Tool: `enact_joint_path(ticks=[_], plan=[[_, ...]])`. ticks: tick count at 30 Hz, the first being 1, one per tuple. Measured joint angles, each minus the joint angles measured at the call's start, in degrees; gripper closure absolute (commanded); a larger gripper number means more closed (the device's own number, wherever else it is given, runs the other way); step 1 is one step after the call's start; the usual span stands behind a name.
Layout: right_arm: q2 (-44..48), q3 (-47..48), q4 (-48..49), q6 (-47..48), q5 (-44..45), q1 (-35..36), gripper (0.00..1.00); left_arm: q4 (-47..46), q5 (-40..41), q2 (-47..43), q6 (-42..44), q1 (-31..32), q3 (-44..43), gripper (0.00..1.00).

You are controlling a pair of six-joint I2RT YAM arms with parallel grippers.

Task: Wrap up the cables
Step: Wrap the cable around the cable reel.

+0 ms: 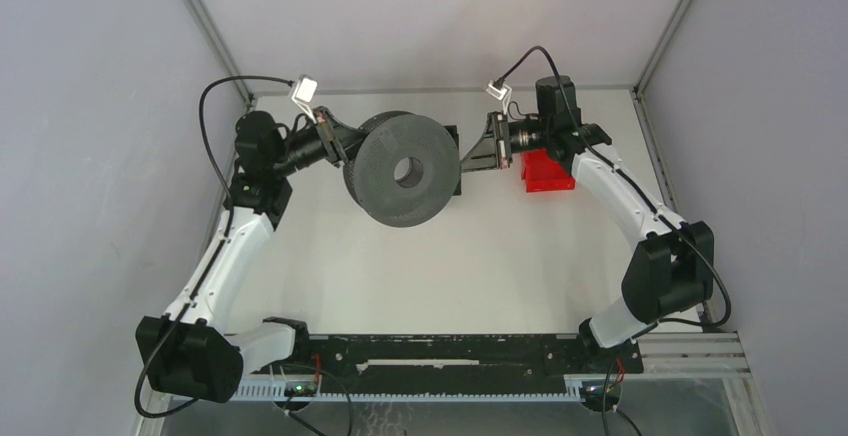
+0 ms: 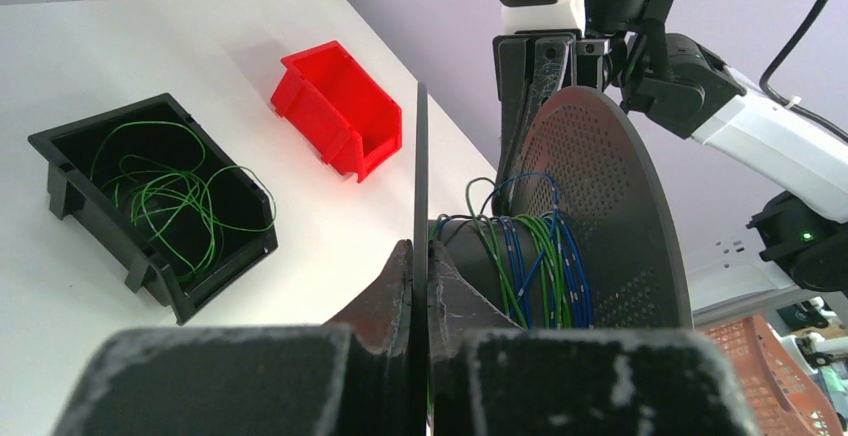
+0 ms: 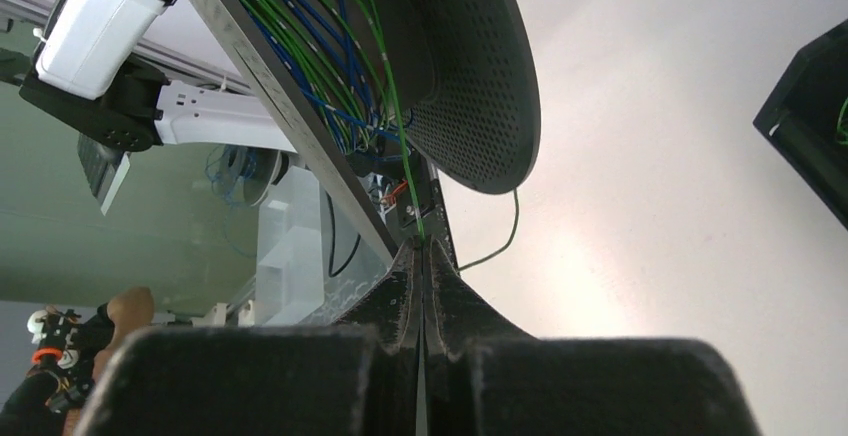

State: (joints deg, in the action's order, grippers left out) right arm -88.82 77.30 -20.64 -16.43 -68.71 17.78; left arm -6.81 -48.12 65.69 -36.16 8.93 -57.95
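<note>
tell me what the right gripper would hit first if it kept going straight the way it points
The spool: the right gripper, shut on a green wire, points in between its two discs, toward the wound wire. Nothing else shows in the way, though depth is unclear.

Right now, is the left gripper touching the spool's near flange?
Touching. The left wrist view shows the left gripper with its jaws shut on the thin edge of the spool flange, which runs straight down between them.
</note>
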Motion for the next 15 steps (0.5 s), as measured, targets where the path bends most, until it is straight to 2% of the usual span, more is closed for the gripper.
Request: enact_joint_path(ticks=[8,15], plan=[[0.3,0.0,-1.8,-1.8,0.1,-0.2,1.00,1.4,0.1,0.0,1.7,-0.2,-0.3,1.00],[0.0,-0.4,1.4,-5.0,0.3,1.8,1.00,0.9,-1.4,-0.1,1.0,-0.3,-0.3,1.00]])
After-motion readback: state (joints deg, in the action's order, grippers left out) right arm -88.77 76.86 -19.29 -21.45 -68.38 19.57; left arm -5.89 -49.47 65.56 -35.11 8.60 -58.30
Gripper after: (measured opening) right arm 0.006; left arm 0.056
